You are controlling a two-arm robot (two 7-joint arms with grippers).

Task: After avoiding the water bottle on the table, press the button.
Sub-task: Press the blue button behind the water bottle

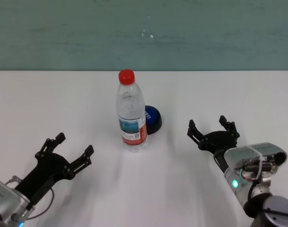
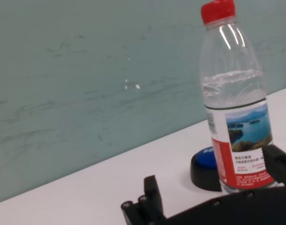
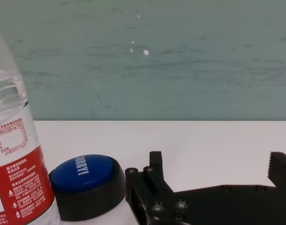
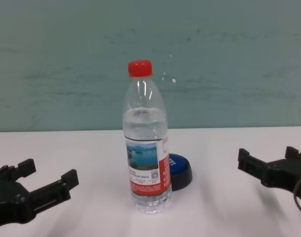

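Observation:
The water bottle (image 1: pixel 132 113), clear with a red cap and a landscape label, stands upright in the middle of the white table (image 1: pixel 49 104). The blue-topped button (image 1: pixel 154 119) on its black base sits right behind the bottle, a little to its right and partly hidden by it. My right gripper (image 1: pixel 207 122) is open and empty, low over the table to the right of the button. My left gripper (image 1: pixel 75 144) is open and empty at the near left, apart from the bottle. The right wrist view shows the button (image 3: pixel 84 180) beside the bottle (image 3: pixel 11 154).
A teal wall (image 1: pixel 144 33) runs behind the table's far edge. Bare white tabletop lies between the right gripper and the button, and to the left of the bottle.

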